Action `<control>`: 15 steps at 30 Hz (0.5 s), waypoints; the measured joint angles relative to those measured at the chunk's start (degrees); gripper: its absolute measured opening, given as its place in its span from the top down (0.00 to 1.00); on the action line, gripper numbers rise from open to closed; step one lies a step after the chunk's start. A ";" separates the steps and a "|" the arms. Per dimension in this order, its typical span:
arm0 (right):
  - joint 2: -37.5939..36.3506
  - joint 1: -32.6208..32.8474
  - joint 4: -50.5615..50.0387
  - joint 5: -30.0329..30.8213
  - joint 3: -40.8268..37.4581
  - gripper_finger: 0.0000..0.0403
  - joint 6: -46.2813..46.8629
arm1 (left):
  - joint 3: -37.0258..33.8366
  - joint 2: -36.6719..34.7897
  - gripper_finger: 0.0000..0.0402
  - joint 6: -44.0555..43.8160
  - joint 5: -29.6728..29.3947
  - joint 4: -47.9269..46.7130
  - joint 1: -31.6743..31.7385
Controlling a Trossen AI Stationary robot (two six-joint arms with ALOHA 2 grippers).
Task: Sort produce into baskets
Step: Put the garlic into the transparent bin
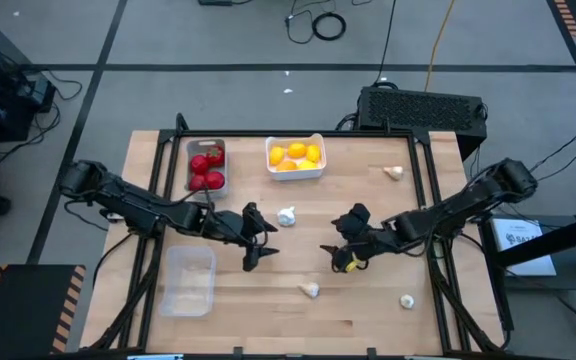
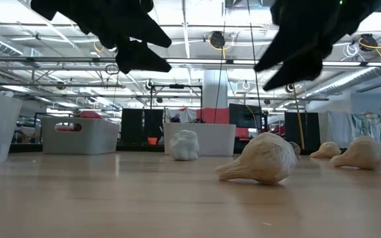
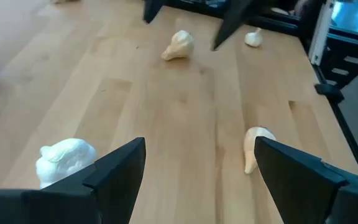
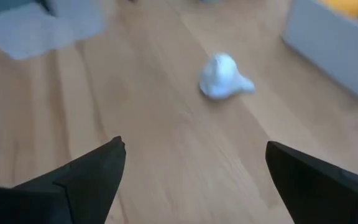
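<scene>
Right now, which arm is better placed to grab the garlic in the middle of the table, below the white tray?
Left, probably. The left gripper hangs just beside that garlic bulb, jaws open. The right gripper is open too but farther off, nearer the bulb by the front edge. The clear tray is on the left arm's side.

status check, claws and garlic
Left claw open, empty, beside centre garlic. Right claw open, empty, mid-table. Four garlic loose; clear tray empty. Nothing in the way.

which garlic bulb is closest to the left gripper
The white garlic bulb mid-table, below the white basket, just right of the left gripper. The other three bulbs lie farther right.
</scene>
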 joint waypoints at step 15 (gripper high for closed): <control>-3.01 0.11 -0.37 -0.36 0.03 0.07 -13.73 | 0.09 6.11 0.24 -7.81 -8.51 2.25 1.53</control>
